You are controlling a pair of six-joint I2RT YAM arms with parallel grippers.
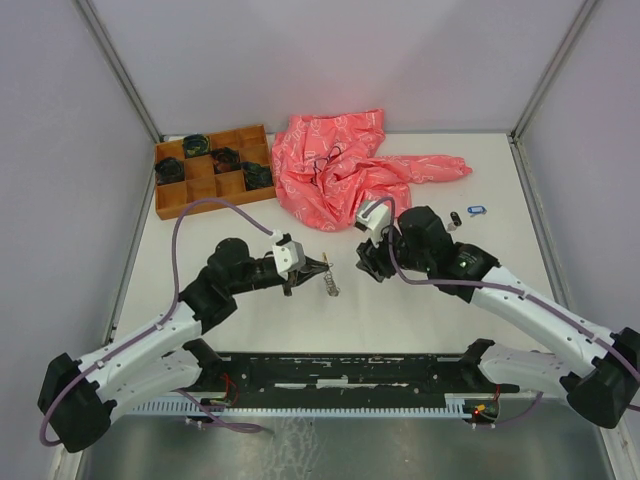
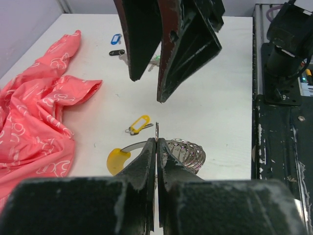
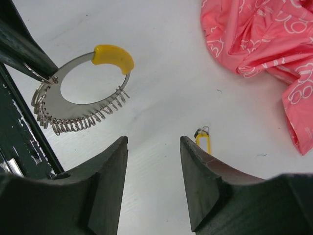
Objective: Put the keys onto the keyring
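Observation:
My left gripper [image 1: 322, 268] is shut on the keyring [image 1: 331, 284] and pinches its wire well above the table. In the left wrist view the ring's silvery coil [image 2: 190, 152] and yellow segment [image 2: 117, 159] show either side of the closed fingertips [image 2: 157, 141]. My right gripper [image 1: 368, 264] is open and empty, hovering just right of the ring; its jaws stand wide apart in the right wrist view [image 3: 152, 141]. The keyring [image 3: 113, 54] hangs at upper left there. A yellow-tagged key [image 3: 203, 141] lies on the table by the right fingertip, also seen in the left wrist view [image 2: 139, 124]. Blue-tagged [image 1: 476, 210] and black-tagged [image 1: 455, 217] keys lie at far right.
A crumpled pink cloth [image 1: 345, 168] lies at the back centre. An orange compartment tray [image 1: 170, 205] with dark coiled bundles stands at back left. A black rail [image 1: 340, 372] runs along the near table edge. Grey walls enclose the table.

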